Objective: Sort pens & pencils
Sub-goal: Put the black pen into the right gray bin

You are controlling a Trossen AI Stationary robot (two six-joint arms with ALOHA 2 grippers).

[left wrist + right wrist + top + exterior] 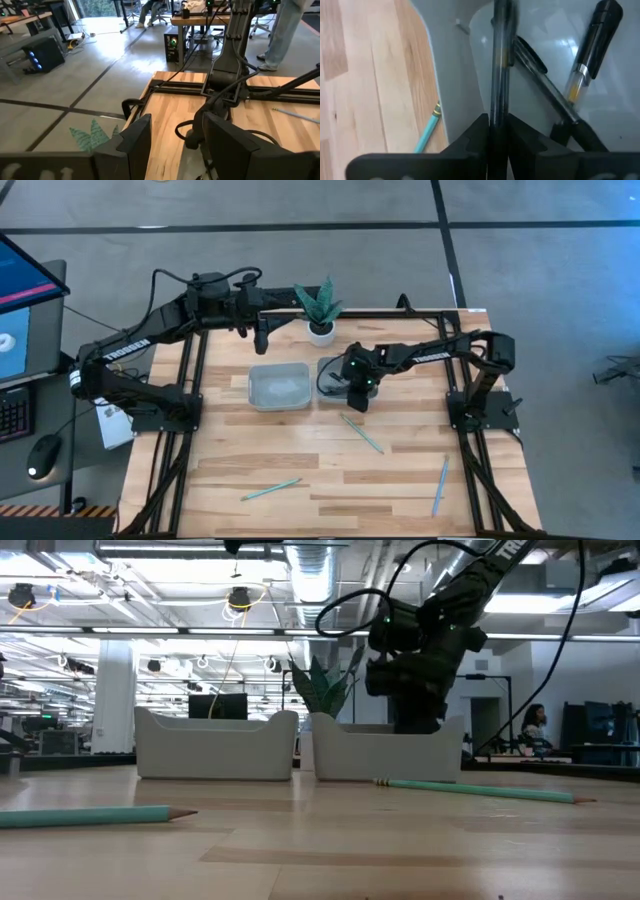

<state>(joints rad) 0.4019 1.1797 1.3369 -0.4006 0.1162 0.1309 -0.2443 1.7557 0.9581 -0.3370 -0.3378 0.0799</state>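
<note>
Pinching a slim glossy black pen [501, 60], the right claw [496, 131] hangs over a smooth, seemingly plastic tray [452, 75].

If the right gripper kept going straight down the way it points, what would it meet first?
Probably the floor of the right-hand tray or the pens lying there. The right gripper points down into it, shut on a dark pen; depth is unclear.

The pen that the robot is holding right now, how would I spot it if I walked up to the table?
Find the small potted plant at the table's far edge; two pale trays sit before it. Over the right tray hangs the right gripper, shut on a pen. That pen is pinched between the fingers, while the other two pens lie loose in the tray.
</note>
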